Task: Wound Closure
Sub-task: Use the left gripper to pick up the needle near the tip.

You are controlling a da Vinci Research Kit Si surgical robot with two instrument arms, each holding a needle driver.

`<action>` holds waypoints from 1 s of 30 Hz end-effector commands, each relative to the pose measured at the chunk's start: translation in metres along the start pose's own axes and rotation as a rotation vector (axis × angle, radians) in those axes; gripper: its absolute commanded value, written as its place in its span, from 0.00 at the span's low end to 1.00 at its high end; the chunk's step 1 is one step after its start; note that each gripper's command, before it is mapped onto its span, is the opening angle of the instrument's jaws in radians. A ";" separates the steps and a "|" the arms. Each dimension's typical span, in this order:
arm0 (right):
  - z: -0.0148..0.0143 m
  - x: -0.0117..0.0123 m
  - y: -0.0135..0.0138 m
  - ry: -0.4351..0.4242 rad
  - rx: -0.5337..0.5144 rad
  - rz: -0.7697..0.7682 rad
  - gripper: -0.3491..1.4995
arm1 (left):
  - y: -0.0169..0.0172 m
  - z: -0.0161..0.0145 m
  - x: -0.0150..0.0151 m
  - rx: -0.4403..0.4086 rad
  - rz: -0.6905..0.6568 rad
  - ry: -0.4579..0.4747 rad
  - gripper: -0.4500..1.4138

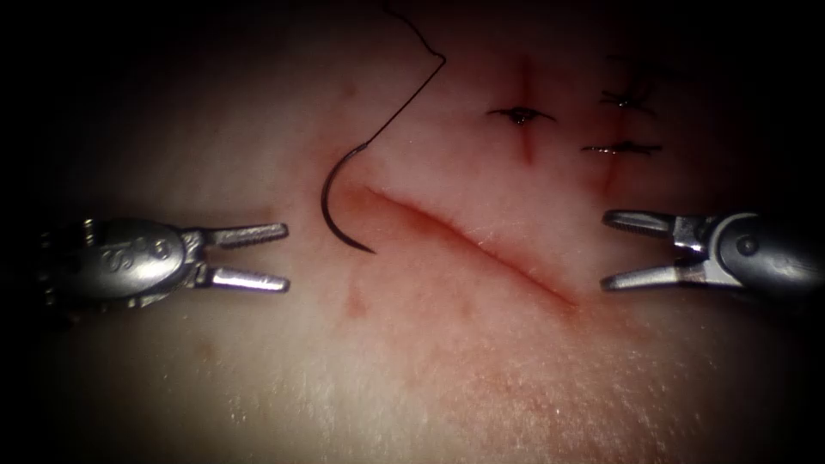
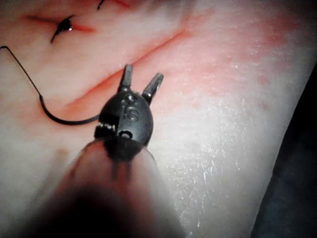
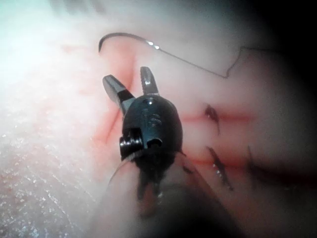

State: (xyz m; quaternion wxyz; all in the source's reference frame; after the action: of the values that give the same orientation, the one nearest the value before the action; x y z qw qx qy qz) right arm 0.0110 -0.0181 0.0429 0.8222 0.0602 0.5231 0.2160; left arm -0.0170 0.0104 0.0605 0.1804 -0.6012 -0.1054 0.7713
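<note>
We find the left hand [image 1: 284,256] released, jaws apart and holding nothing, above the tissue [image 1: 447,378] left of the cut [image 1: 481,245]. The right hand [image 1: 606,249] is likewise released and empty, near the cut's right end. The needle [image 1: 331,202] lies free on the tissue at the cut's left end, its tip near the cut; we cannot tell whether it pierces the surface. The thread [image 1: 404,103] runs up from its blunt end. Three tied stitches [image 1: 520,114] sit above the cut, on red lines.
</note>
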 end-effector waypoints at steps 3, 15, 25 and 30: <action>0.0009 0.0005 0.0002 0.003 0.002 0.001 0.57 | 0.0002 0.0007 -0.0004 0.004 -0.001 -0.003 0.35; 0.0007 0.0007 0.0001 0.003 0.003 -0.003 0.63 | -0.0008 0.0031 0.0003 0.062 -0.017 -0.120 0.41; 0.0007 0.0009 -0.0001 -0.004 0.007 -0.004 0.64 | -0.0026 0.0075 -0.0034 0.001 0.015 -0.394 0.39; 0.0007 0.0009 -0.0001 -0.005 0.007 -0.004 0.64 | -0.0031 0.0091 -0.0058 -0.071 0.015 -0.483 0.39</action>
State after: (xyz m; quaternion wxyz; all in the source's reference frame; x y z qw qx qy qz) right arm 0.0111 -0.0182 0.0421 0.8244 0.0631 0.5206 0.2131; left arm -0.0236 0.0116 0.0689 0.1211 -0.4030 -0.1691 0.8912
